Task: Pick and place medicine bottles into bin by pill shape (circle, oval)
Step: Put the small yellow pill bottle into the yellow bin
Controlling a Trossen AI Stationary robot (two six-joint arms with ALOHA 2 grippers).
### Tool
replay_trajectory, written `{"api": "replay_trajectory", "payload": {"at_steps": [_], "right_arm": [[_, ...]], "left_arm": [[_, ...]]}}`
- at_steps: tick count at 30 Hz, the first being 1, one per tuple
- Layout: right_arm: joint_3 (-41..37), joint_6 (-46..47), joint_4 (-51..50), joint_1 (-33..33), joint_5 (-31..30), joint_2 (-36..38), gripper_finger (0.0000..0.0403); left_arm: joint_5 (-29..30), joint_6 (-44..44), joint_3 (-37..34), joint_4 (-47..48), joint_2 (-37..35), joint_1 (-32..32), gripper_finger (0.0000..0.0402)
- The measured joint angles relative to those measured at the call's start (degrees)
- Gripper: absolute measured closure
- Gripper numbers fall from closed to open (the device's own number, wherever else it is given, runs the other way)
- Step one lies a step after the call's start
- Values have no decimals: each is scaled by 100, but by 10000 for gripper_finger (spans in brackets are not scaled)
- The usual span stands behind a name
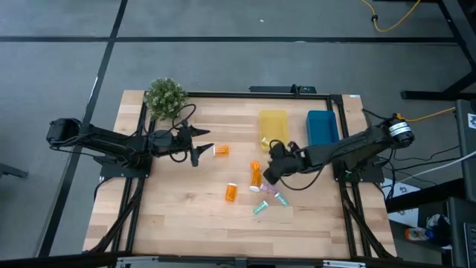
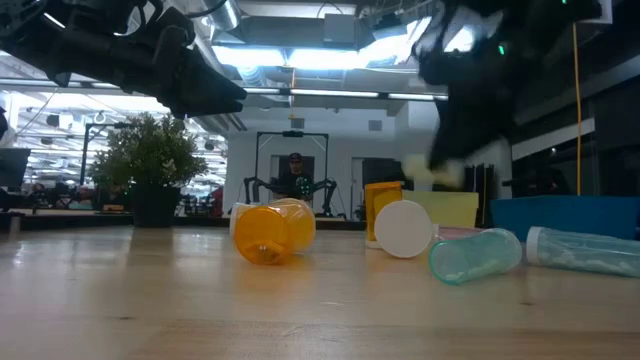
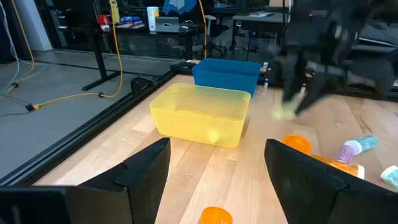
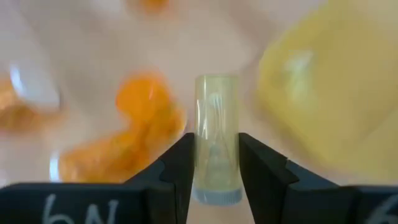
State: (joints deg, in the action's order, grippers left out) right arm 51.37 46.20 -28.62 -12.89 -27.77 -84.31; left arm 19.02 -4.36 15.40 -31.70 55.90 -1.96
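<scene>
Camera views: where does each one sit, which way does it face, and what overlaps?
High view: overhead, straight down on the table; both arms visible.
Low view: table height, level across to the room; lying teal bottle nearest, arms above.
Left wrist view: on the left arm, facing the yellow bin and blue bin; left end effector open.
Right wrist view: on the right arm, looking down; right end effector shut on a pale clear bottle.
Shared: both wrist views show the yellow bin.
</scene>
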Motion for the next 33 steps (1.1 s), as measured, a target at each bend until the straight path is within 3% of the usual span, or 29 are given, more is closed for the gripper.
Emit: {"api": "replay_trajectory", "payload": {"at_steps": [5, 9, 20, 33], "right_arm": [[48, -469, 2, 192, -1483, 355, 282], [59, -486, 2, 536, -2023, 426, 282], [59, -468, -6, 1639, -835, 176, 282], [59, -445, 63, 1967, -464, -88, 282]], "left_arm": [[-1, 0, 0, 0, 0, 2, 147], [-1, 0, 0, 0, 0, 1, 147], [-1, 0, 0, 0, 0, 2, 146], [-1, 0, 0, 0, 0, 2, 146]]}}
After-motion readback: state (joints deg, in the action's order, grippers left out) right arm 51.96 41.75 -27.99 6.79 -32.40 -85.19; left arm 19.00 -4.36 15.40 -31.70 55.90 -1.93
